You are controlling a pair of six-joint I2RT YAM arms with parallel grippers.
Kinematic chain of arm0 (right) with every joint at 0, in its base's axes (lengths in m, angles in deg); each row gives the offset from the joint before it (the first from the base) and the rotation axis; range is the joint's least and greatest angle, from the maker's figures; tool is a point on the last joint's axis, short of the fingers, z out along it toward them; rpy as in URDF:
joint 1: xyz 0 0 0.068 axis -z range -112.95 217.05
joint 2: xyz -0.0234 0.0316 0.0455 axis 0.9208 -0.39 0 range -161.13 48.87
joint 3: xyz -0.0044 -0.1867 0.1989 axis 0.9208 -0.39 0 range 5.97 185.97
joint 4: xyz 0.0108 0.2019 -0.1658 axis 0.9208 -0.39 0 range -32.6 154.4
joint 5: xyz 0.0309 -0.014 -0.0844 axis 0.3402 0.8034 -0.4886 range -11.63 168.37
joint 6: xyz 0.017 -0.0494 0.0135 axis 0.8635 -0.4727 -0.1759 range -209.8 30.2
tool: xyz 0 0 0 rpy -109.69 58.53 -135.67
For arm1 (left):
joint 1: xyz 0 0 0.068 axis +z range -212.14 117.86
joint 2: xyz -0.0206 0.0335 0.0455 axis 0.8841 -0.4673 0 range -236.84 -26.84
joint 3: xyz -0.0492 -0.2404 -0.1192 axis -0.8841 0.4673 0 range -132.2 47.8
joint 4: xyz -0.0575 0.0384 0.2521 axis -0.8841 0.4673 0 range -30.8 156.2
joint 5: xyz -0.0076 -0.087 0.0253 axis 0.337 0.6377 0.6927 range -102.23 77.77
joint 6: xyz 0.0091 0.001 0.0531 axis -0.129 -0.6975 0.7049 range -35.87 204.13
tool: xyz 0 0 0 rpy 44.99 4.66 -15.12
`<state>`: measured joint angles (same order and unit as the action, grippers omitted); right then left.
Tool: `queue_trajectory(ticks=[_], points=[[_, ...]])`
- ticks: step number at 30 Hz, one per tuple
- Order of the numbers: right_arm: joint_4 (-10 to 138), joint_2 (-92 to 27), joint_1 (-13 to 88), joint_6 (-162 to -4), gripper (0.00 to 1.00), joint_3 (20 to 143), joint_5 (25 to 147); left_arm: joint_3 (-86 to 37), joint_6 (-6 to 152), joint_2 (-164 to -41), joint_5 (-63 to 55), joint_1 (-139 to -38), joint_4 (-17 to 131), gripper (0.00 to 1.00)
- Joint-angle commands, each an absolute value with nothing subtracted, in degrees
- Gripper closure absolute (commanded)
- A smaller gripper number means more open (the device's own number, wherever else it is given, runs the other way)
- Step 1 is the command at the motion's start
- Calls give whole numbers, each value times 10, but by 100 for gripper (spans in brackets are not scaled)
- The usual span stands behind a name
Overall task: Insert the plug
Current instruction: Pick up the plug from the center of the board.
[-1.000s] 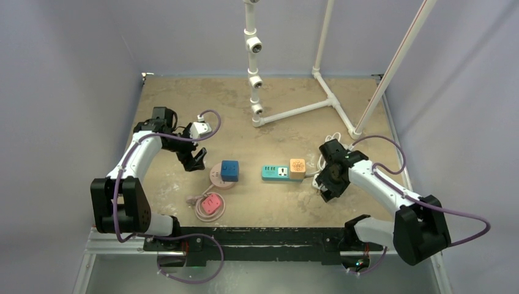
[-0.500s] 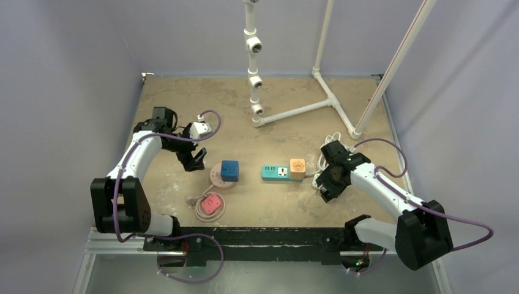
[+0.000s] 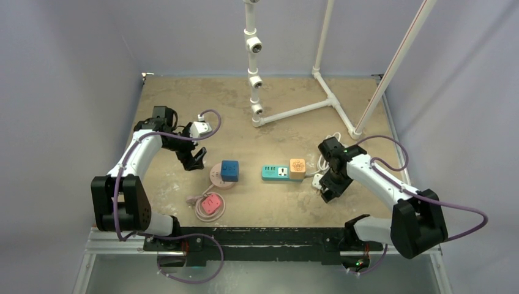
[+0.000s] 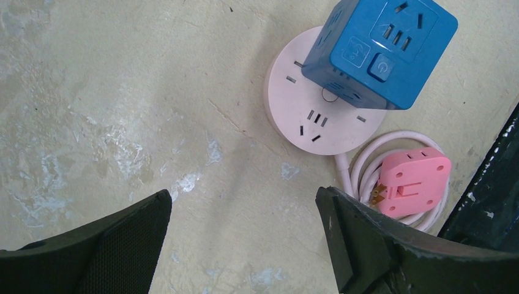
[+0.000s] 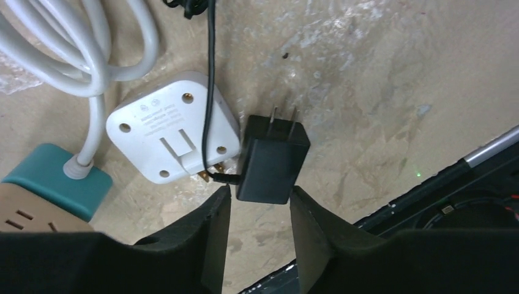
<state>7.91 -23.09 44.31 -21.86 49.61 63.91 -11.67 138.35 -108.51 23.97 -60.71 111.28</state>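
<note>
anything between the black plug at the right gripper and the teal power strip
Yes. The white plug lies right beside the black plug, between it and the teal power strip, with the black cord draped over it. The orange cube adapter fills the strip's end on that side.

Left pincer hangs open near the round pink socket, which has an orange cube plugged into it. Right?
No: the cube on the round pink socket is blue, as the left wrist view shows. The left pincer does hang open near it.

Your backdrop | scuffed sandy worktop point(image 3: 183, 98) | plain lilac-grey walls point(image 3: 61, 61) on three sides | white pipe frame point(image 3: 294, 112) at its far-right corner | even light
</note>
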Motion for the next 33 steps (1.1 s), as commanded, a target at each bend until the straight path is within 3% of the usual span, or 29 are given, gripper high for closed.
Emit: queue_trajectory(ticks=[1,8,19,28,33], points=[[23,-215,449,-205,58,514,588,-133,1401,-1082,243,-607,1118,9],[42,-277,451,-206,56,512,581,-121,1406,-1085,241,-607,1104,9],[76,-253,451,-195,55,497,599,-127,1415,-1093,243,-606,1117,9],[80,-243,451,-201,46,492,594,-134,1416,-1092,241,-606,1124,9],[81,-262,451,-211,49,497,588,-131,1418,-1089,237,-606,1124,9]])
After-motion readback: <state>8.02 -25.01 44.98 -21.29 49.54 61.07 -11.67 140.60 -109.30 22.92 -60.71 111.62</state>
